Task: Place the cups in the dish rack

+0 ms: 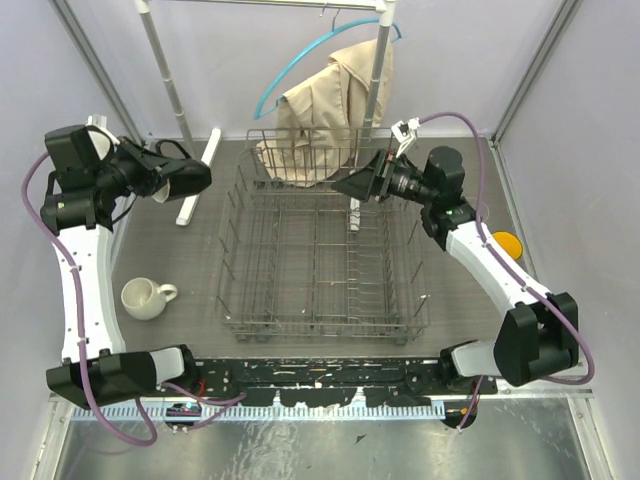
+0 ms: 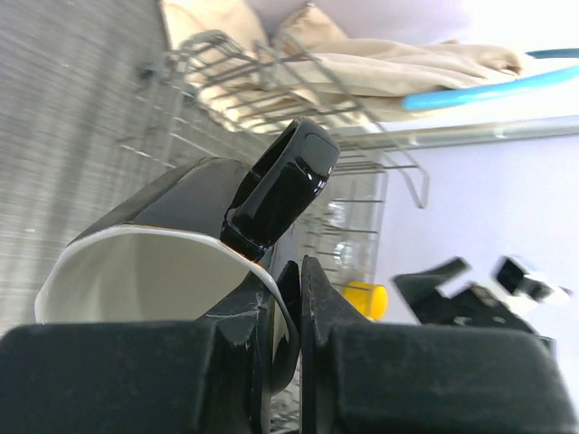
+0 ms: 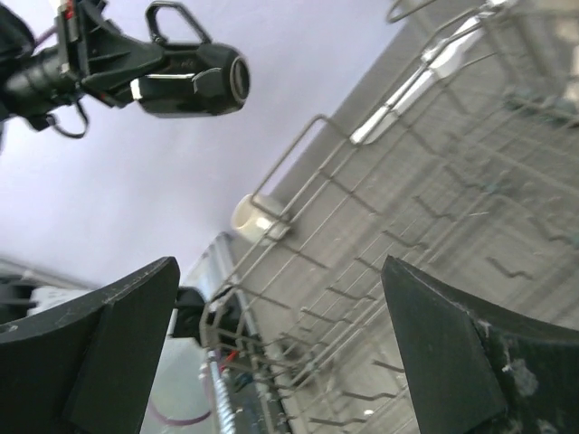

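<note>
Three mugs show: one white mug [image 1: 146, 297] at eight o'clock of the single dish rack [image 1: 320, 326], one black mug [image 1: 188, 177] at ten, one yellow mug [image 1: 508, 243] at three. One jacket [image 1: 335, 110] and one hanger [image 2: 479, 93] are at twelve.

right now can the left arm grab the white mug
Probably not yet: the left hand is shut on the black mug. The white mug stands in the open beside that arm, left of the rack, so nothing else seems to block it.

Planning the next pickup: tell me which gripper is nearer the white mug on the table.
Left. The left gripper, pinching the black mug, is straight beyond the white mug, left of the dish rack; the open right gripper is over the rack's far right part.
</note>
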Motion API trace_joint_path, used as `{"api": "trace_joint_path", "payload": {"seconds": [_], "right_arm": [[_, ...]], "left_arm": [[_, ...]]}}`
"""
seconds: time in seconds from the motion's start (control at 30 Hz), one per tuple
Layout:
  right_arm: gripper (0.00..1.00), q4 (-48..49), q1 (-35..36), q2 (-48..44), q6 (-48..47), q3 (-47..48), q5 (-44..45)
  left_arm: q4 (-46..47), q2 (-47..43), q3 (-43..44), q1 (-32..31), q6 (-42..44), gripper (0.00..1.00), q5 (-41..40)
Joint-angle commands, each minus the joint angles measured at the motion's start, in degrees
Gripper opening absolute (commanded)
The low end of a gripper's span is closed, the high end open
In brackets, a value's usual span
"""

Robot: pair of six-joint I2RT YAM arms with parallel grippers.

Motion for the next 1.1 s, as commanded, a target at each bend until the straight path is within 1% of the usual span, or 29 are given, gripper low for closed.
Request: {"api": "trace_joint_path", "payload": {"seconds": [0.0, 0.07, 0.17, 0.27, 0.4, 0.53, 0.63, 0.8, 0.97, 1.07], "right_arm": [[1.0, 25.4, 1.6, 1.6, 20.8, -4.3, -6.5], [1.0, 29.4, 2.6, 3.0, 24.7, -4.5, -6.0], [1.0, 32.1, 3.9, 4.7, 28.2, -3.8, -5.5], [1.0, 33.5, 5.5, 6.2, 30.2, -2.8, -4.1], [1.0, 35.7, 8.3, 9.3, 32.5, -1.1, -1.3], [1.0, 40.9, 10.4, 12.3, 36.0, -0.5, 1.5], [1.0, 42.4, 11.6, 14.2, 36.7, 1.2, 2.1], [1.0, 44.1, 13.3, 15.5, 37.1, 2.2, 3.4], [1.0, 46.5, 13.8, 15.9, 38.6, 3.0, 2.9], [1.0, 48.3, 13.9, 15.5, 40.2, 2.5, 2.5]], "left_arm": [[9.7, -4.1, 1.8, -0.4, -12.4, 0.0, 11.4], [14.3, -5.5, -0.1, -1.5, -18.0, 0.0, 14.3], [19.4, -7.4, -2.8, -4.1, -24.9, 0.0, 16.5], [22.9, -9.4, -5.5, -8.9, -29.6, 0.0, 15.9], [23.6, -11.4, -8.0, -16.3, -31.7, 0.0, 13.7], [23.9, -13.0, -9.5, -19.7, -33.2, 0.0, 12.5], [24.7, -13.4, -10.9, -22.3, -34.4, 0.0, 11.6], [29.3, -13.2, -13.4, -25.9, -36.9, 0.0, 9.7], [31.6, -12.4, -14.7, -26.4, -36.9, 0.0, 8.6], [32.5, -11.2, -14.0, -26.5, -36.6, 0.0, 8.4]]}}
